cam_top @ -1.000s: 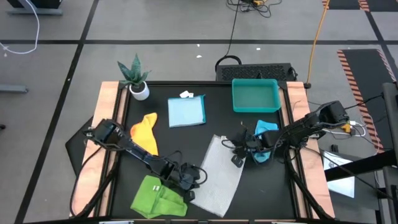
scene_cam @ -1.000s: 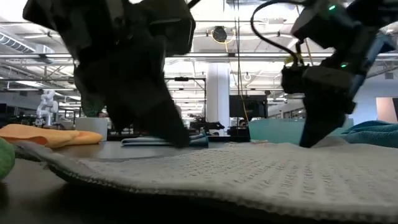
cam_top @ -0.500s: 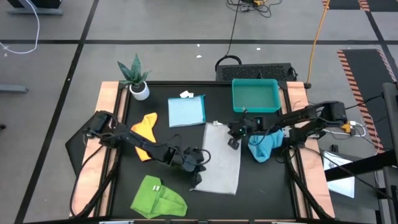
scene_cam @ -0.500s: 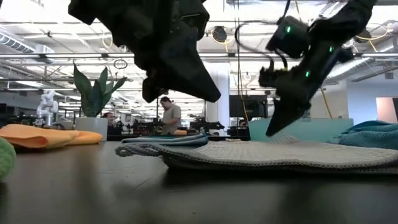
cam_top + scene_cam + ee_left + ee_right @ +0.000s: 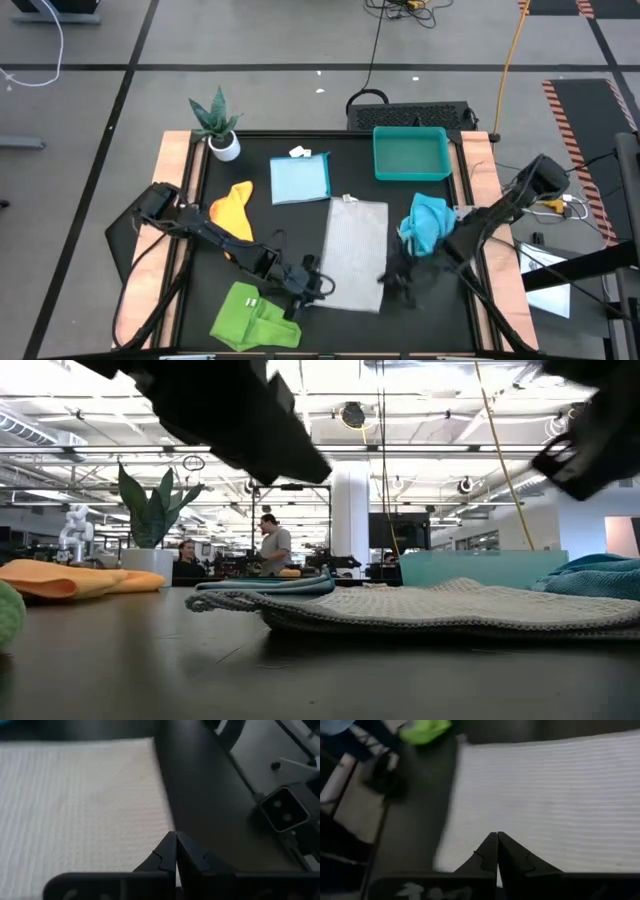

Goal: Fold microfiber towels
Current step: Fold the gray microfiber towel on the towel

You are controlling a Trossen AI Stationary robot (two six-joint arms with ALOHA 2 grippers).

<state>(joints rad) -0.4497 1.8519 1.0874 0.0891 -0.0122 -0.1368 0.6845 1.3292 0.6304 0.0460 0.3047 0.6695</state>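
I see the white-grey towel [image 5: 357, 252] lying folded once mid-bench, doubled edge flat. The left end effector [image 5: 312, 287] sits just off its near-left corner, the right end effector [image 5: 403, 279] off its near-right corner; both are closed and empty. For the next fold I'd part the fingers, pinch both near corners together, and carry them evenly toward the far edge.

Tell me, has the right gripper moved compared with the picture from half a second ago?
Yes. In the high view the right gripper has moved away from the rigid teal plastic tray, toward the table's near edge, and is beside the white-grey microfiber towel.
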